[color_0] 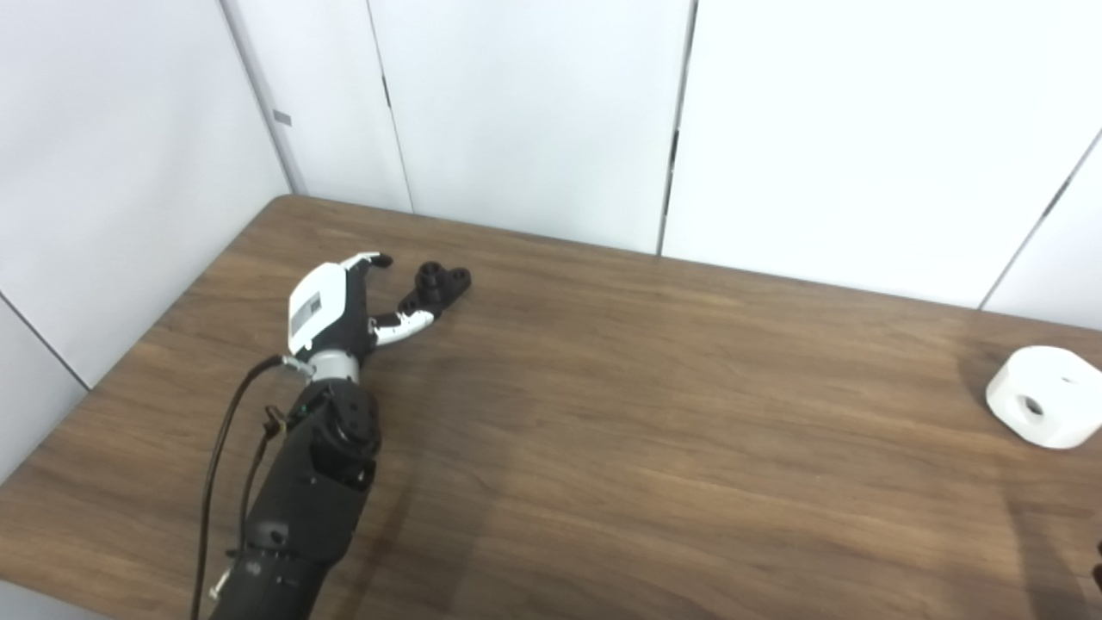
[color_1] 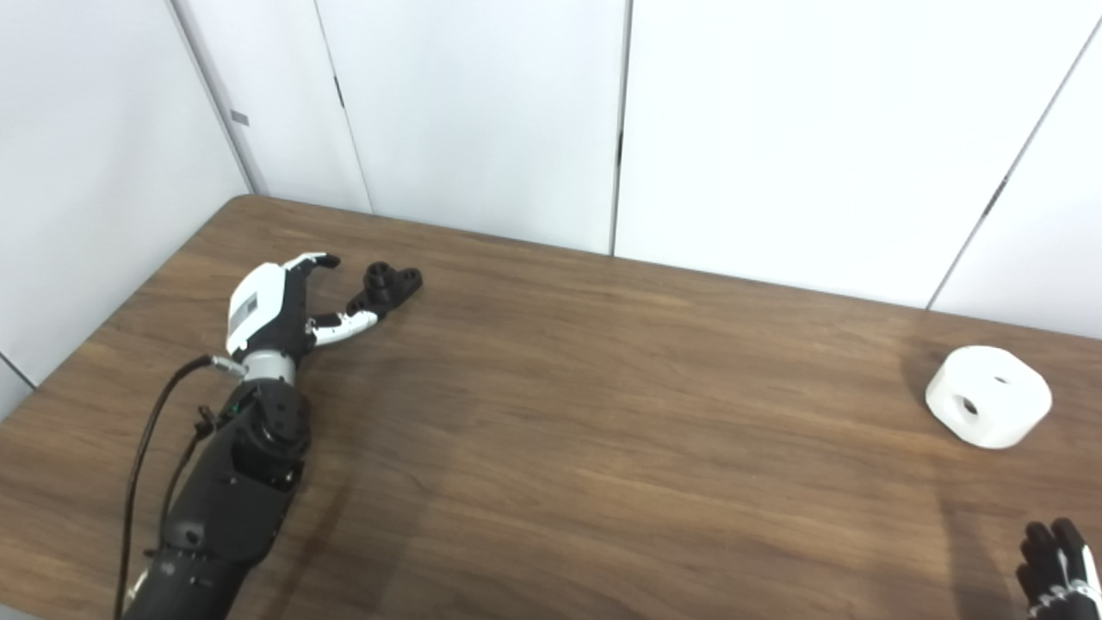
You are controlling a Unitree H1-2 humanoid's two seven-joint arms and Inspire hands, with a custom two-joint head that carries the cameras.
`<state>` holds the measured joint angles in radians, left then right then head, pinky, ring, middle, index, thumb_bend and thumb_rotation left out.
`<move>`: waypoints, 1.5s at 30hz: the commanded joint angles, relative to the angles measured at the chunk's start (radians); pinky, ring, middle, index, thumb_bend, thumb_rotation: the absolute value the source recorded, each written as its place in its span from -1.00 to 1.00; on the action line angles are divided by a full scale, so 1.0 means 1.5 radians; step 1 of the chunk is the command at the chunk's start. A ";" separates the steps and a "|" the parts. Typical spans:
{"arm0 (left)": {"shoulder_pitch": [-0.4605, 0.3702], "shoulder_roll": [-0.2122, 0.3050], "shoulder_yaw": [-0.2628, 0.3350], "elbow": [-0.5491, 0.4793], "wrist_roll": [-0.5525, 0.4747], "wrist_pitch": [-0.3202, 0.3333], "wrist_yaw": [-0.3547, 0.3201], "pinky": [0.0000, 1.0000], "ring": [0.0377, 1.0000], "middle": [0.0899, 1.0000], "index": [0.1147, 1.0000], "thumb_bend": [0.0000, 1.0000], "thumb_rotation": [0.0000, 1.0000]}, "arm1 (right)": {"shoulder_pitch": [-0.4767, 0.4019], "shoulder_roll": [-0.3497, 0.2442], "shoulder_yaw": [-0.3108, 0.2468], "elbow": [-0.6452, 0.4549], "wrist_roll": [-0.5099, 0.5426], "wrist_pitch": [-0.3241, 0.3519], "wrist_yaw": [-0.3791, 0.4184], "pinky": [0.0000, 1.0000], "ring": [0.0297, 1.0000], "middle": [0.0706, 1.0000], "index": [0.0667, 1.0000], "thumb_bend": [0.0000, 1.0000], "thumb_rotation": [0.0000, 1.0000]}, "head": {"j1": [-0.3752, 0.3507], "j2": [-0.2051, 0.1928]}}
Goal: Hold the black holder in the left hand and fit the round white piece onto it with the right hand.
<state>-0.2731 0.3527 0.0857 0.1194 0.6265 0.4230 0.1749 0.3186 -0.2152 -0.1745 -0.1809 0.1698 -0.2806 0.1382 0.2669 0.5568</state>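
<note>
Left hand (color_0: 331, 303): reaches toward the far left corner of the worktop (color_0: 603, 413), fingers (color_0: 405, 325) spread apart and holding nothing; one fingertip lies just beside the near end of the black holder, and contact cannot be told.
Black holder (color_0: 437, 286): lies on the worktop near the far left corner, close to the far edge, just beyond the left hand.
Round white piece (color_1: 988, 396): sits on the worktop near the right edge, well apart from the holder, with a hole in its side facing the camera.
Right hand (color_1: 1057, 573): only dark fingertips show at the near right corner, near the white piece but apart from it; whether its fingers are apart or together cannot be told.
</note>
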 commanded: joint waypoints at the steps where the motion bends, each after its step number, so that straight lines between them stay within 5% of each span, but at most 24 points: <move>1: -0.036 0.025 -0.008 0.007 0.011 0.000 0.003 0.83 0.84 0.74 0.50 0.68 -0.39 | 0.020 0.016 0.013 0.023 0.001 0.004 0.000 1.00 0.98 0.93 1.00 0.34 1.00 | 0.001 0.001; 31: -0.087 0.066 -0.085 0.129 0.043 0.029 0.001 0.85 0.87 0.75 0.37 0.67 -0.39 | 0.026 0.020 0.015 0.014 -0.006 0.006 -0.002 1.00 1.00 0.94 1.00 0.21 1.00 | -0.002 0.002; 45: -0.084 0.057 -0.076 0.128 0.063 0.031 -0.014 0.89 0.89 0.76 0.21 0.64 -0.41 | 0.028 0.022 0.013 0.006 0.001 0.020 -0.003 1.00 1.00 0.95 1.00 0.25 1.00 | -0.003 0.005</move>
<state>-0.3608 0.4158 -0.0343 0.3214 0.7038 0.4650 0.1448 0.3261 -0.2104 -0.1726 -0.1968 0.1641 -0.2599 0.1377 0.2608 0.5630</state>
